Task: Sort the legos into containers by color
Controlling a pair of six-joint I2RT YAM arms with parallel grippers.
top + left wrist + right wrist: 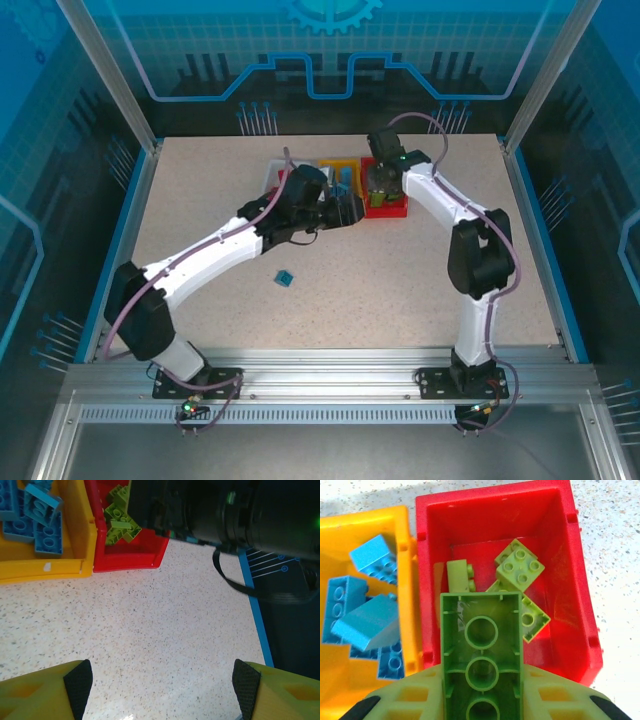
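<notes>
Right gripper [482, 707] clamps green brick [481, 645] | red bin [485, 515] below | left gripper [160, 690] agape, empty | risk: skewed release bounces brick out

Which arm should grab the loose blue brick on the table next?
Left. Its jaws are open and empty, with the blue brick near that arm; the right jaws hold a green brick over the red bin.

Speckled beige tabletop [400, 290], blue edging [255, 615], aluminium frame rails [330, 365].
</notes>
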